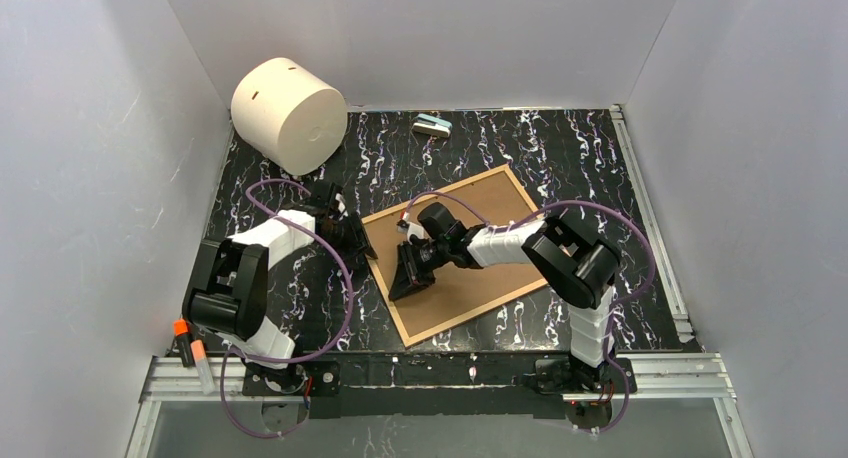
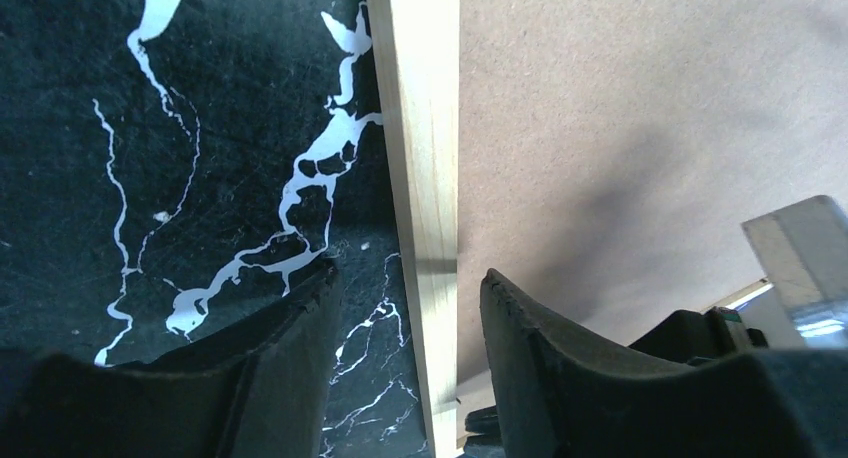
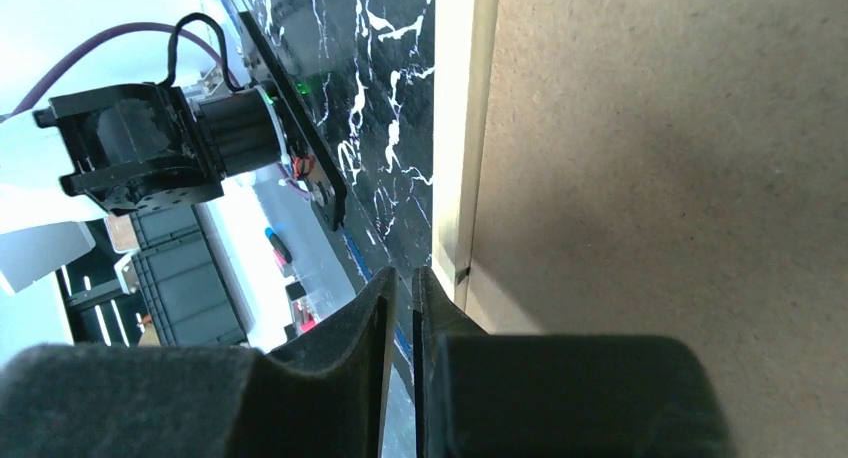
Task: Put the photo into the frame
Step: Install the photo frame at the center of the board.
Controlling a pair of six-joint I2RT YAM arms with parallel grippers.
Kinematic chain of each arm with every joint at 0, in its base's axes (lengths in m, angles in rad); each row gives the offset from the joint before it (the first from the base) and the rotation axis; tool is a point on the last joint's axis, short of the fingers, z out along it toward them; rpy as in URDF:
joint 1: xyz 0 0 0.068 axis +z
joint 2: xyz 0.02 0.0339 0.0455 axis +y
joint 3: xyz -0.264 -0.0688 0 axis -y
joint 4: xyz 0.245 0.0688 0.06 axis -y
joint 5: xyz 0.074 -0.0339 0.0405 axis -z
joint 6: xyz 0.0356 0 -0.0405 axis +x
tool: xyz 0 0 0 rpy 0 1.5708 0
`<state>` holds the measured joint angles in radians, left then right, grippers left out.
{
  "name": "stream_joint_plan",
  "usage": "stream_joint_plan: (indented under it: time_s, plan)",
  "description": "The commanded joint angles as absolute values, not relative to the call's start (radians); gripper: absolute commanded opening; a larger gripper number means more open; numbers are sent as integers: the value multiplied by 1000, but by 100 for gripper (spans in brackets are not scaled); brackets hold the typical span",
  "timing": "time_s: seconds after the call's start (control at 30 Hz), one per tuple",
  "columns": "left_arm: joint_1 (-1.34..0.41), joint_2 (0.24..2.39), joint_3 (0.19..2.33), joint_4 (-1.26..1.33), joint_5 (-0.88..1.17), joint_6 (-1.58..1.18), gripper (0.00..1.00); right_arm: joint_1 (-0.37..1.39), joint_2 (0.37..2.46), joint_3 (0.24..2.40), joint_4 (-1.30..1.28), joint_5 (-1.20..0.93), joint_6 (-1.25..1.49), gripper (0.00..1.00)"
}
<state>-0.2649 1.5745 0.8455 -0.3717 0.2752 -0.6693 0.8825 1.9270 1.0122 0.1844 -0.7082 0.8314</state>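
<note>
The frame [image 1: 490,203] lies flat on the black marbled table with its brown fibreboard back up and thin light-wood edges around it. My left gripper [image 1: 355,240] is at its left edge. In the left wrist view that gripper [image 2: 410,273] stands open astride the wood edge [image 2: 425,128], one finger over the table, the other over the brown back [image 2: 650,108]. My right gripper [image 1: 408,278] hangs over the frame's near left part. Its fingers [image 3: 405,273] are almost together with only a slit between them and nothing seen in it, by the frame's edge [image 3: 455,128]. The photo is out of view.
A big white paper roll [image 1: 290,113] lies at the back left. A small grey-and-green object [image 1: 432,126] sits at the back centre. An orange-capped marker [image 1: 195,353] rests on the near left rail. White walls close in on three sides.
</note>
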Motion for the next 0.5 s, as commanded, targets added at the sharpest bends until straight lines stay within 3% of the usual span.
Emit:
stream_joint_plan:
  time_s: [0.0, 0.47]
  plan:
    - [-270, 1595, 819, -348, 246, -622, 49, 891, 1939, 1017, 233, -729, 830, 19]
    - [-271, 1651, 730, -354, 110, -611, 39, 891, 2012, 1033, 141, -733, 770, 18]
